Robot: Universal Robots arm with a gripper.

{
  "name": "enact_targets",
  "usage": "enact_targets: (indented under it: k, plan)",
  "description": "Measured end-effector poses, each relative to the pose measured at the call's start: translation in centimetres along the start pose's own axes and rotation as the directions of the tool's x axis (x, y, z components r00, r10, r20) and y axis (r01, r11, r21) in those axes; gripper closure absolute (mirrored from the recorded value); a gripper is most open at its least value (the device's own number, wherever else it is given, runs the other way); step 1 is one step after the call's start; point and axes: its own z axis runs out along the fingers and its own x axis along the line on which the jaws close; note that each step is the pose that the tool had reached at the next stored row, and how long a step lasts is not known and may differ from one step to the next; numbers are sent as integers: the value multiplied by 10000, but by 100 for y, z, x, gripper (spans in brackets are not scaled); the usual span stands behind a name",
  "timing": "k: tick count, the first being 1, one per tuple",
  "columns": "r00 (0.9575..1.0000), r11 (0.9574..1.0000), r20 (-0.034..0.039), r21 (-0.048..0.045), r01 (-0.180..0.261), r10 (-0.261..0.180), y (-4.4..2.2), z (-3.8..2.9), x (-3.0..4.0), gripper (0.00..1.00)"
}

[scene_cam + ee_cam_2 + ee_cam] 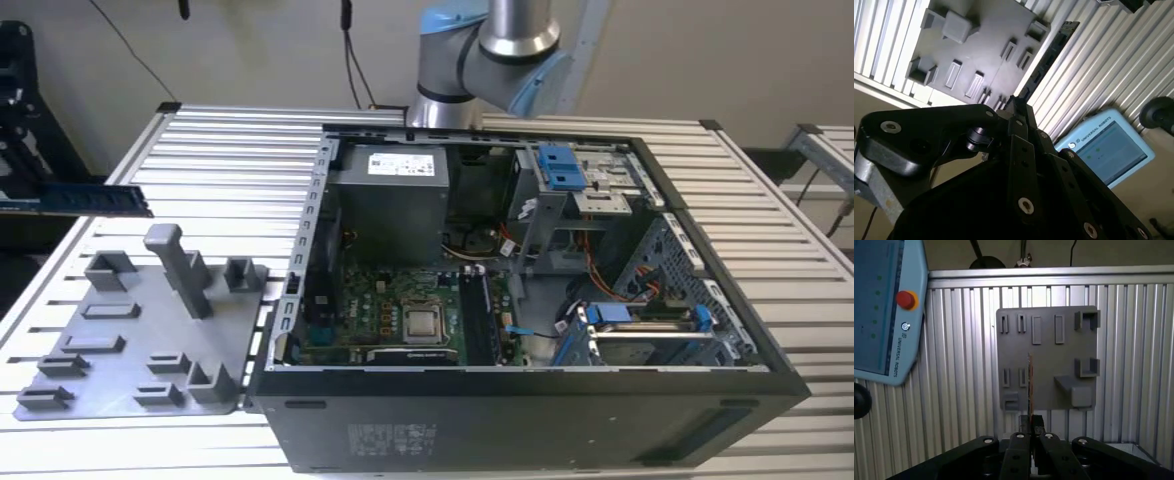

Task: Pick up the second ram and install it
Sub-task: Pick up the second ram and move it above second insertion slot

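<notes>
The second ram (83,198), a thin bluish-green stick, hangs level in the air at the exterior view's far left, above the grey holder plate (134,330). In the first wrist view I see the ram (1030,382) edge-on, rising from between the black fingers of my gripper (1030,424), which is shut near its middle. In the second wrist view the ram (1050,55) reaches out from the gripper (1019,104) alongside the holder plate (979,45). The open computer case (747,340) lies well to the exterior view's right, with its motherboard (400,320) exposed.
The holder plate carries several upright pegs and slots, the tallest a post (176,265). A teach pendant (884,310) lies on the ribbed metal table (227,150) beside the plate. Blue drive brackets (563,168) and cables fill the case's right side. The arm's base (461,70) stands behind the case.
</notes>
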Motion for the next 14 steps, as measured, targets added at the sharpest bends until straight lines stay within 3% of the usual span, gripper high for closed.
enact_targets:
  k: [14]
  plan:
    - [10000,10000,-2,-47,0,0,-298,10,-11,86]
